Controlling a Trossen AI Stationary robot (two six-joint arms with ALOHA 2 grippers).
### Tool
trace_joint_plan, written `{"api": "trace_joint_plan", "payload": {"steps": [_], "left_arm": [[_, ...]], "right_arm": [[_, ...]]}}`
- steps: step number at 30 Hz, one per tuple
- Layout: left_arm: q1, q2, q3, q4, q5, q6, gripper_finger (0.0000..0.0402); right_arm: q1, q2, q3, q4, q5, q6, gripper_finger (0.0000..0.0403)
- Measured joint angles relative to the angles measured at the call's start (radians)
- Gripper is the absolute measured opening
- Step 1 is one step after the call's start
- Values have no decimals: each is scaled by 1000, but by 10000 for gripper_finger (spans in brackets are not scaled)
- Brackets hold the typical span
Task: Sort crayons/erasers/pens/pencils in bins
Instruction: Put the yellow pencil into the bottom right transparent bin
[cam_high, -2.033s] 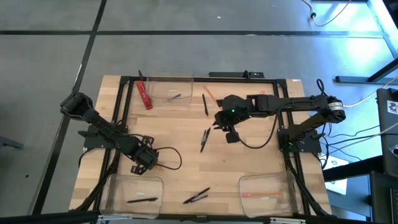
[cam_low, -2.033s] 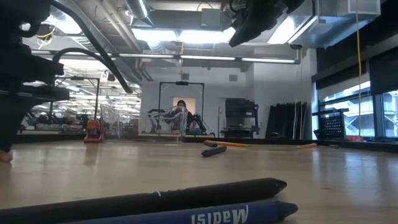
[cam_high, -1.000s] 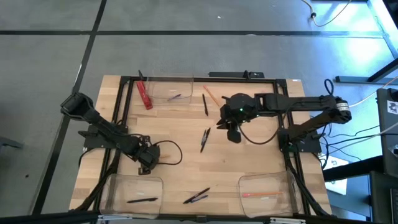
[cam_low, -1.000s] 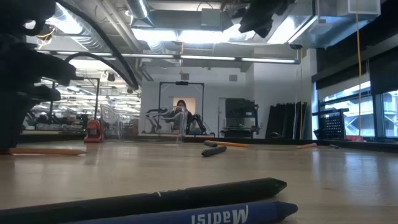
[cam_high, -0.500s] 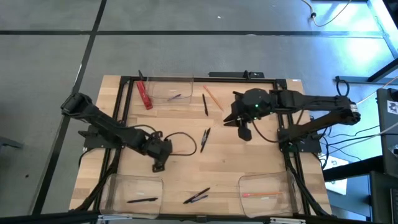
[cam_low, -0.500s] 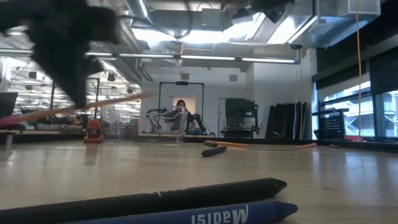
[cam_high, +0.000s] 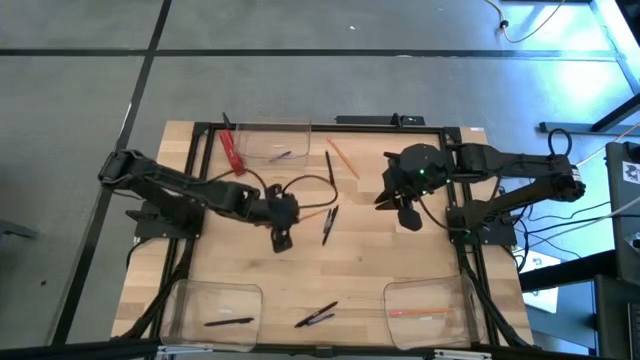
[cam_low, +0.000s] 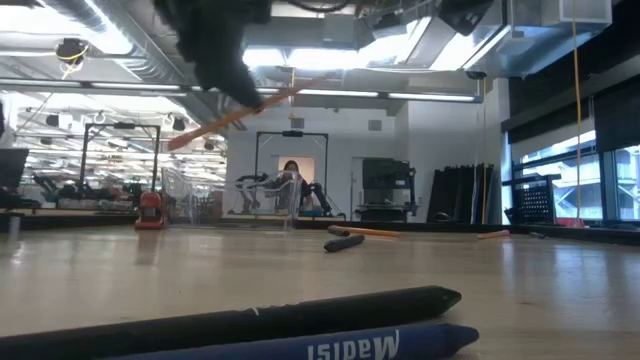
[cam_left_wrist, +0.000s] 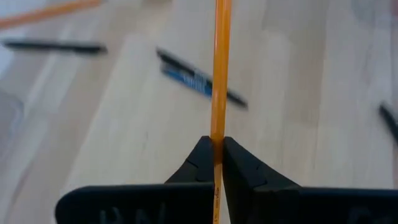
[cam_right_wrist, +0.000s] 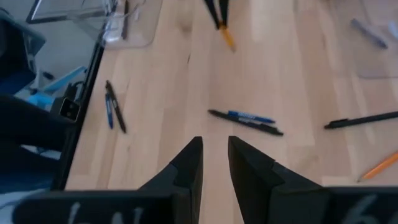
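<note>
My left gripper hovers over the table's middle, shut on an orange pencil, which shows tilted in the low view. My right gripper is open and holds nothing, right of the middle; its fingers stand a little apart. A black pen with a blue crayon lies flat under the pencil. A second pen and another pencil lie farther back. Three clear bins sit at far left, near left and near right. My left gripper pinches the pencil's shaft between its two fingers. The pencil runs along the fingers and sticks out past their tips toward the table's right. It is lifted clear of the table and tilted.
A thick red tool lies beside the far-left bin, which holds a crayon. The near-left bin holds a pen, the near-right one a pencil. A pen and a blue crayon lie at the near edge, large in the low view.
My left gripper has swung from the table's near left up and toward the middle, carrying the pencil lifted clear. My right gripper has drawn back from the middle toward the table's right edge.
</note>
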Motion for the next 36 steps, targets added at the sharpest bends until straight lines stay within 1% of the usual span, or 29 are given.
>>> {"api": "trace_joint_plan", "payload": {"steps": [6,11,17,25,30,33,36], "left_arm": [[36,0,43,53,-9,30,0],[36,0,71,88,-27,78,0],[36,1,73,164,-30,100,0],[36,1,73,184,-55,131,0],[36,1,73,183,-55,131,0],[36,1,73,184,-55,133,0],[36,1,73,184,-55,150,0]], "right_arm": [[13,1,0,-9,-4,4,78],[13,7,0,-5,-2,53,78],[13,31,0,-1,-1,57,78],[13,95,0,83,0,58,79],[8,127,0,87,0,30,79],[8,142,0,94,1,22,71],[8,151,0,102,3,-3,51]]}}
